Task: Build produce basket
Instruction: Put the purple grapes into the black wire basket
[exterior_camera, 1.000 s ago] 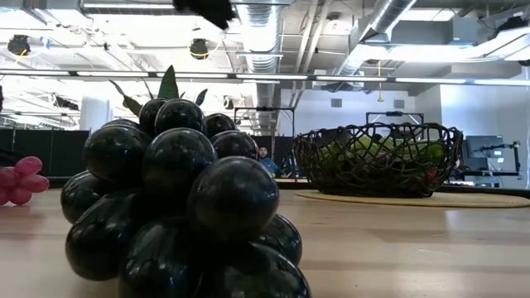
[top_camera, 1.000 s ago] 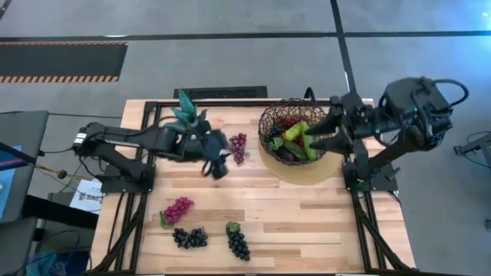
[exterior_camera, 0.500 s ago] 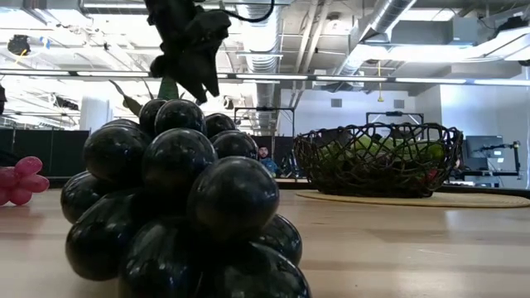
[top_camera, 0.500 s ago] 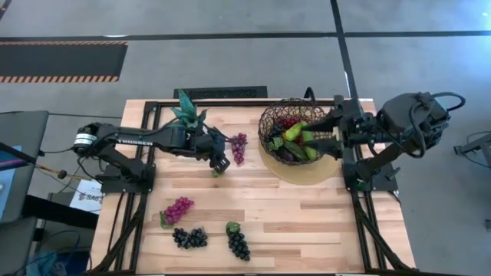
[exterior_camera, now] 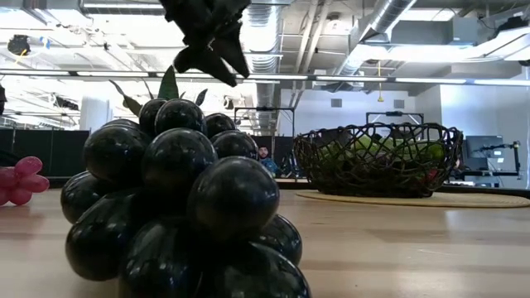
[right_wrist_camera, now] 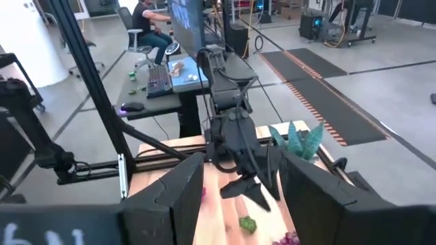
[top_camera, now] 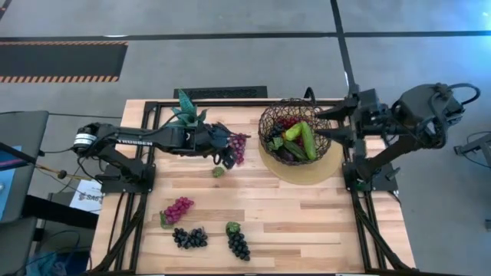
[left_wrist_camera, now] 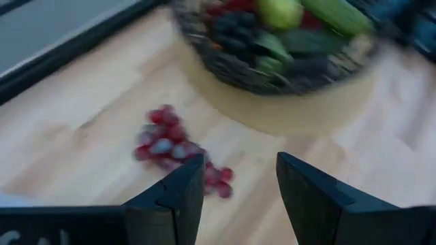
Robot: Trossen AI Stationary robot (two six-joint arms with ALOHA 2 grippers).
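one magenta grape bunch (top_camera: 238, 146) lies just ahead of the left gripper (top_camera: 224, 157), jaws apart and empty, nearer than the right gripper (top_camera: 326, 126), also apart.

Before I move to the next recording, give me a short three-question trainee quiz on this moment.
1. True or false: the left gripper is open, holding nothing.
2. How many grape bunches lie on the table outside the basket?
3. Where is the right gripper? A) inside the basket B) at the basket's right rim, open C) over the front-row grapes

Key: 1. True; it hovers by the purple bunch. 2. Four: that purple one, plus magenta, black and black in front. 3. B.
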